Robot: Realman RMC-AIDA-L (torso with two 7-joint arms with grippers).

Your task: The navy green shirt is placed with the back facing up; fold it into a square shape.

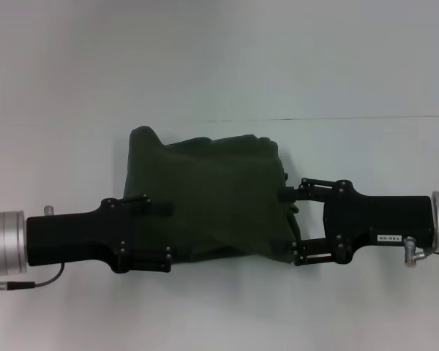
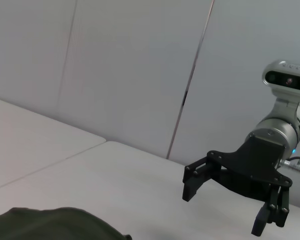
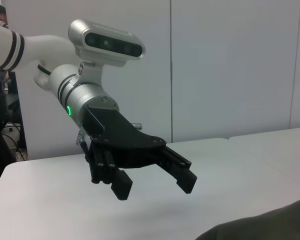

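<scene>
The navy green shirt [image 1: 212, 201] lies in the middle of the white table as a folded, roughly square bundle with a rumpled far edge. In the head view my left gripper [image 1: 164, 234] is over the shirt's left edge, and my right gripper [image 1: 291, 225] is at its right edge. The left wrist view shows the right gripper [image 2: 223, 210] open, empty and raised above the table, with a corner of the shirt [image 2: 55, 225] nearby. The right wrist view shows the left gripper [image 3: 155, 189] open too, holding nothing, with the shirt [image 3: 270, 225] low in the corner.
The white table [image 1: 219, 314] spreads on all sides of the shirt, with a seam [image 1: 336, 118] running across it beyond the cloth. Grey wall panels [image 2: 140, 75] stand behind the table.
</scene>
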